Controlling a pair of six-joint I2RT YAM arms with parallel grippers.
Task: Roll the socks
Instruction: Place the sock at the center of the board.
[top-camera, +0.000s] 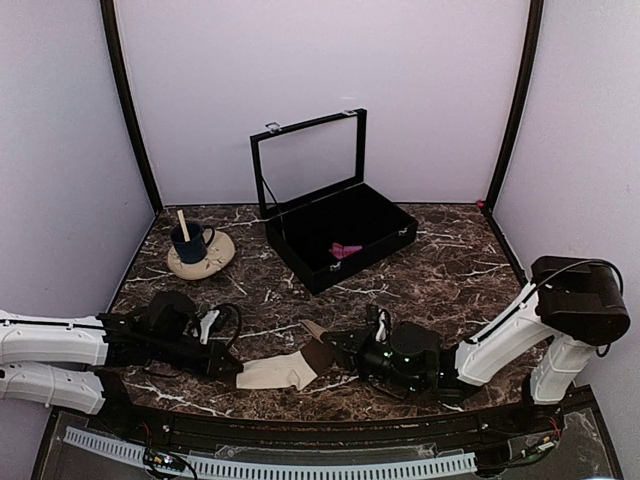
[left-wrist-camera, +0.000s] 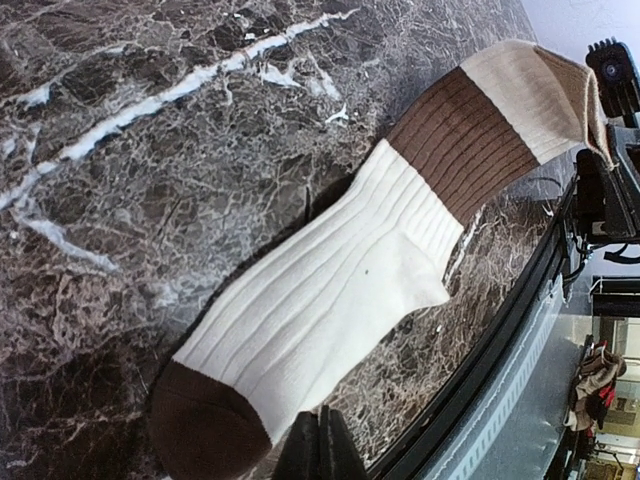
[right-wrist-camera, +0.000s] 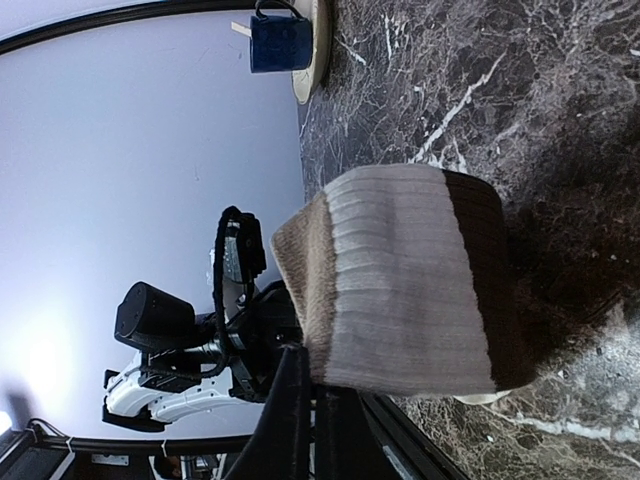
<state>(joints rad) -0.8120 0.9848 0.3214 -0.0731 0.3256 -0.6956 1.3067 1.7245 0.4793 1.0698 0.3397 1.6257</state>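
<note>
Ribbed cream sock, brown toe and band, stretched out at six o'clock. The left gripper is pinched tight on its toe end, and the right gripper is clamped on the raised cuff. The pink sock is up at twelve, inside the black case.

A black rectangular case sits mid-table on the dark brown, white-veined marble tabletop, its glass-paned lid standing upright. Well to its left rests a round beige saucer, and on it a dark blue cup with a pale wooden stick leaning inside.
</note>
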